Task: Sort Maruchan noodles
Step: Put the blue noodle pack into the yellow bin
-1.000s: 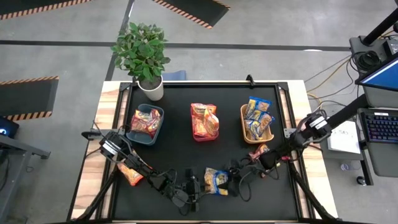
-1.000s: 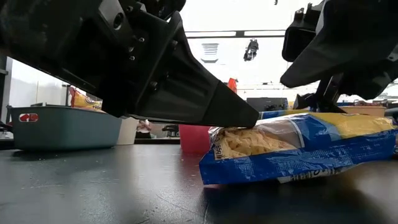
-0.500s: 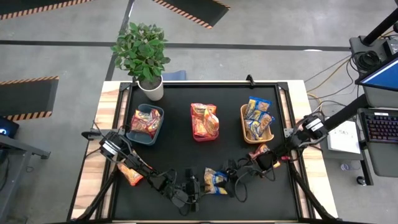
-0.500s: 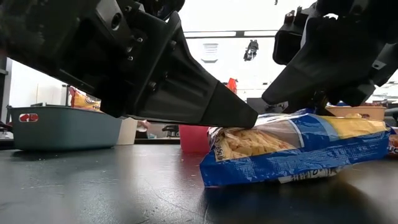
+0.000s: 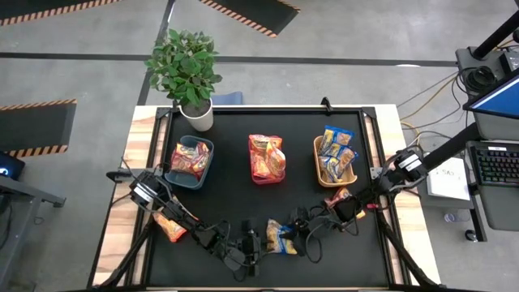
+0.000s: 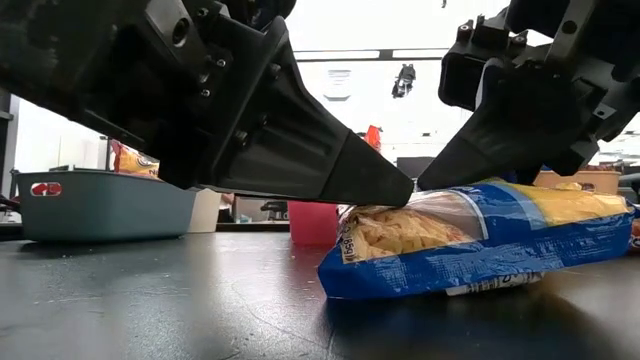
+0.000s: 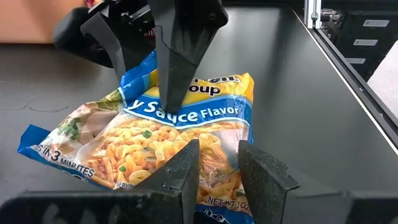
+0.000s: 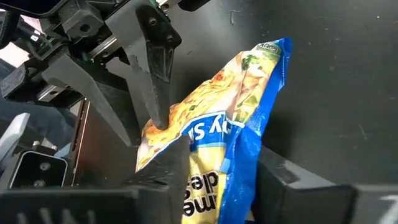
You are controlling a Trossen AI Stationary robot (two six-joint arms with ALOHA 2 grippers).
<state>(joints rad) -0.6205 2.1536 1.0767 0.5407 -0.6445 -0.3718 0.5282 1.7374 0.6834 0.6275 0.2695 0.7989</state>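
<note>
We are pinching 1 blue-and-yellow noodle packet point(image 5: 280, 237) with both hands near the front of the tabletop point(image 5: 235, 199): our left hand point(image 7: 214, 167) is gripping one edge, and our right hand point(image 8: 214, 180) is closing on the opposite edge, the packet lying on the tabletop.

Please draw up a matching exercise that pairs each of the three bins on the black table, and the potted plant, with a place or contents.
Things:
1. teal plastic bin
2. red plastic bin
3. tan bin
4. green potted plant in a white pot

Descriptions:
A. holds blue-and-yellow noodle packets
B. stands at the table's far left corner
C. stands between the other two bins
D. stands nearest the plant, orange packets inside

Pairs: 1-D, 2-C, 3-A, 4-B
</note>
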